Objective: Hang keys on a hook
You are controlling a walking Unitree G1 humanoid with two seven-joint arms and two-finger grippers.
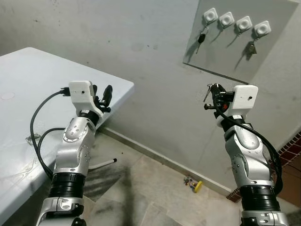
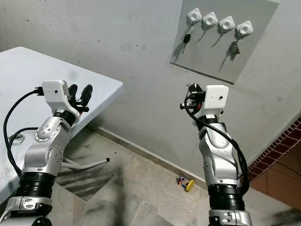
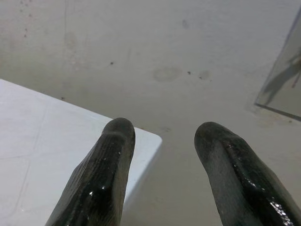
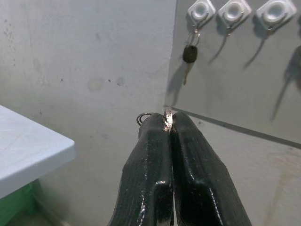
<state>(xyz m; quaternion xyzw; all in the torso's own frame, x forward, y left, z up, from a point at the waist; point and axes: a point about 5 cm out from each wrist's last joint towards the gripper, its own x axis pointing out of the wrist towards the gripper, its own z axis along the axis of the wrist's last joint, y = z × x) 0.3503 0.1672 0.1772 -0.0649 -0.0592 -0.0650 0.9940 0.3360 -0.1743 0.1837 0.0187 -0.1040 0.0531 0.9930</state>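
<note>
Right gripper [image 4: 168, 123] clenched on key [image 4: 167, 117], small ring poking out beside fingertips, raised below grey hook board [image 1: 277, 52]. Two hooks seemingly carry keys already. Left gripper [image 3: 162, 136] spread, empty, above white table [image 1: 28, 80] corner.

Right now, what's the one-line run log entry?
phase: carrying key to hooks | right gripper: shut on key, raised below hook board | left gripper: open, empty, near table | two middle hooks free

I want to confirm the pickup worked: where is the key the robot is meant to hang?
The key is pinched between the shut fingers of the right gripper, raised toward the wall just below the grey hook board, beneath its black-headed key.
</note>
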